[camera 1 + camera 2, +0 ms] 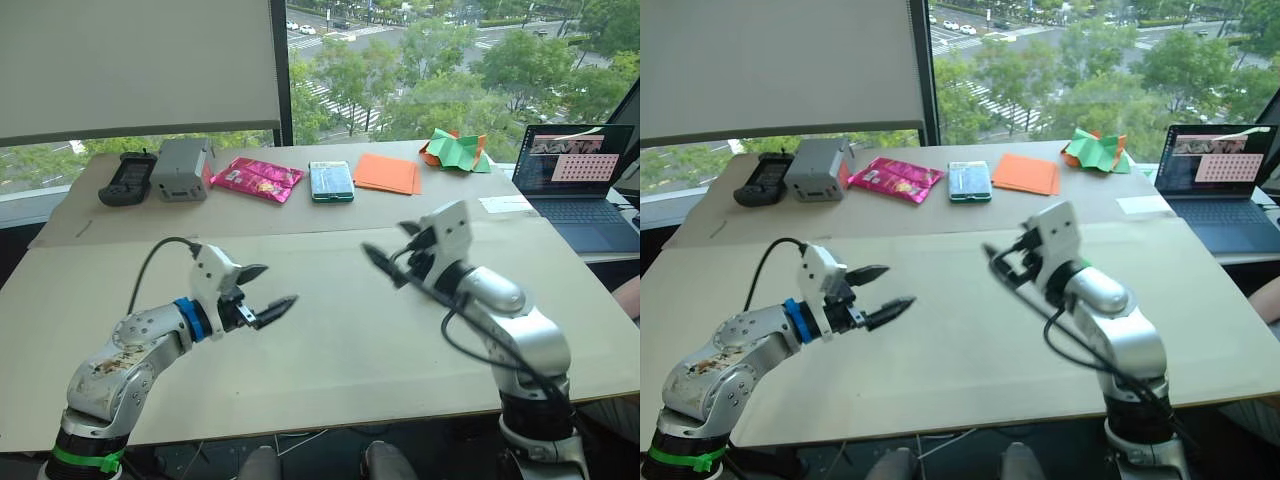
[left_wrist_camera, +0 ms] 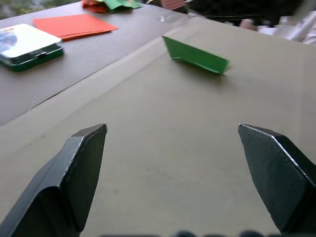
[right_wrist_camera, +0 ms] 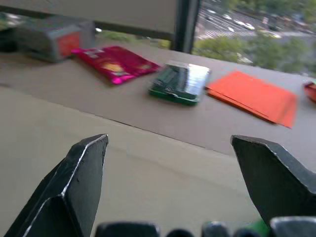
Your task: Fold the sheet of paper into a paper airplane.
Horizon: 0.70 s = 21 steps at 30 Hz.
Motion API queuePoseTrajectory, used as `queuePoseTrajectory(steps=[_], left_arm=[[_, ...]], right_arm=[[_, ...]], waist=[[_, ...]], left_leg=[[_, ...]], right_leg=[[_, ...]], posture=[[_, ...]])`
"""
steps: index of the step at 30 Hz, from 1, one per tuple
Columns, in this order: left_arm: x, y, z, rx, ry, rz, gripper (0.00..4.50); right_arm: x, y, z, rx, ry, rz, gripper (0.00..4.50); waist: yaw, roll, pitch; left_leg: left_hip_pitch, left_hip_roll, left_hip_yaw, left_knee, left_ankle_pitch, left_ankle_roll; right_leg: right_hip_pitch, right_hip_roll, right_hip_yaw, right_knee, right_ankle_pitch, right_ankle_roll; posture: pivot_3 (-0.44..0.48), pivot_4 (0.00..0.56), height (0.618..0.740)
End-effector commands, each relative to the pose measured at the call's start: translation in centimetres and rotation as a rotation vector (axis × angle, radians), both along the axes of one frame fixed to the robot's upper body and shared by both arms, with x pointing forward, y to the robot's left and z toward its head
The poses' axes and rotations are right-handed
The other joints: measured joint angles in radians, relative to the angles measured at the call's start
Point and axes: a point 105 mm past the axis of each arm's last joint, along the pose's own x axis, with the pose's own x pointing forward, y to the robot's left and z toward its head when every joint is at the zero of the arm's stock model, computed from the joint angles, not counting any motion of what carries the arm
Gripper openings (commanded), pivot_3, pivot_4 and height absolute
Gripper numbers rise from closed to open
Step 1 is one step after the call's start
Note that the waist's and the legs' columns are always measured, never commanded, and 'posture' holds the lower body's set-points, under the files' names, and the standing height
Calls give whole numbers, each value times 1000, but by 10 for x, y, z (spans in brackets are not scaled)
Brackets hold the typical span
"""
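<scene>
The sheet of paper is bright green and folded into a flat pointed wedge. It lies on the beige table, well ahead of my left gripper and apart from it. My left gripper hovers open over the table's left half with nothing between its fingers. My right gripper is raised over the table's middle right, open and empty, and points toward the back of the table. In the head views my right arm hides the green paper.
Along the back stand a black device, a grey box, a pink packet, a green-edged tin, flat orange sheets and a crumpled green-and-orange heap. A laptop stands open at the right.
</scene>
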Motion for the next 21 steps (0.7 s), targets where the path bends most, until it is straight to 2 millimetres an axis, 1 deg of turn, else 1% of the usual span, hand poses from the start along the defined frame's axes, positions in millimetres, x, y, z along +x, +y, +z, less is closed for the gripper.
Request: queuePoseTrajectory(steps=[1,4,6,8,13,16,19,21], left_arm=[[17,40,-9,13,-55,253,4500],[21,61,-28,45,-30,385,4500],[18,71,-31,9,-52,455,4500],[17,76,-31,-17,-63,491,4500],[13,72,-33,-24,-71,470,4500],[13,70,-35,-39,-65,460,4500],[12,67,-38,-36,-66,461,4500],[12,66,-37,-49,-72,456,4500]], right_arm=[[-14,13,-22,-82,-9,96,4471],[-9,8,-46,-116,20,60,4471],[-4,0,-65,-149,35,7,4471],[-1,-5,-74,-183,19,-26,4471],[12,-16,-76,-130,2,-123,4471],[13,-17,-74,-119,-6,-124,4471],[12,-20,-77,-183,-29,-124,4471],[12,-20,-77,-174,-26,-124,4471]], waist=[[5,0,0],[8,-1,1],[10,-2,1],[12,-3,1],[11,-3,1],[8,-2,1],[9,-2,1],[10,-2,1]], left_leg=[[-2,0,0,1,0,0],[-4,-1,1,3,-2,-4],[-6,-1,1,3,-4,-6],[-6,-1,1,3,-5,-8],[-7,-1,1,2,-5,-8],[-6,-1,1,1,-4,-8],[-6,-1,1,2,-3,-5],[-6,-1,1,2,-2,-4]], right_leg=[[0,0,0,-1,0,0],[-3,-2,0,-3,0,0],[-3,-2,0,-4,0,0],[-3,-2,0,-4,0,0],[-2,-2,0,0,0,0],[-1,-2,0,1,0,0],[-1,-2,0,0,0,0],[-1,-2,0,0,0,0]], posture=[[0,150,706],[0,150,706],[0,150,706],[0,150,706],[0,150,706],[0,150,706],[0,150,706],[0,150,706]])
